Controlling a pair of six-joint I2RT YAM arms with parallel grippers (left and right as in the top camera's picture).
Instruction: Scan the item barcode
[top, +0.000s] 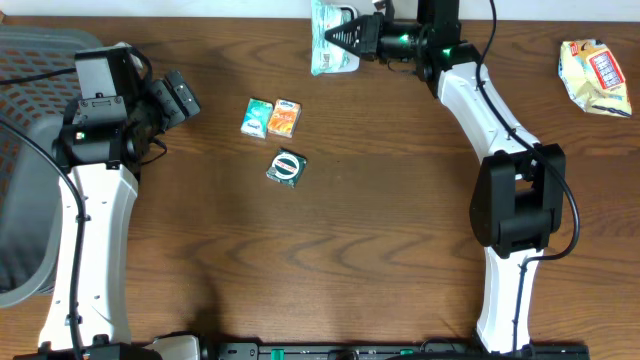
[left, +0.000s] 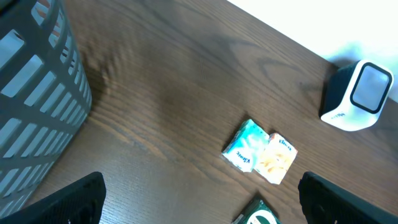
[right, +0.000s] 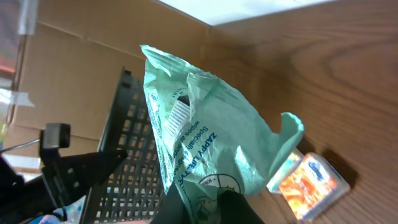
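Observation:
My right gripper (top: 342, 38) (right: 210, 208) is shut on the lower end of a mint-green pouch (top: 328, 45) (right: 208, 124), held up at the far middle of the table. A barcode (right: 179, 116) shows on the pouch's upper left face in the right wrist view. A white and dark scanner (left: 357, 96) stands on the table in the left wrist view, beyond the small packs. My left gripper (top: 180, 97) (left: 205, 205) is open at the left, above bare wood, with nothing between its fingers (left: 74, 202).
A teal pack (top: 256, 117) (left: 247, 145) and an orange pack (top: 286, 117) (left: 277, 159) (right: 311, 180) lie side by side. A dark green pack (top: 287, 167) (left: 256, 215) lies just nearer. A grey basket (top: 25, 150) (left: 34, 93) stands at the left. A snack bag (top: 595, 75) lies far right.

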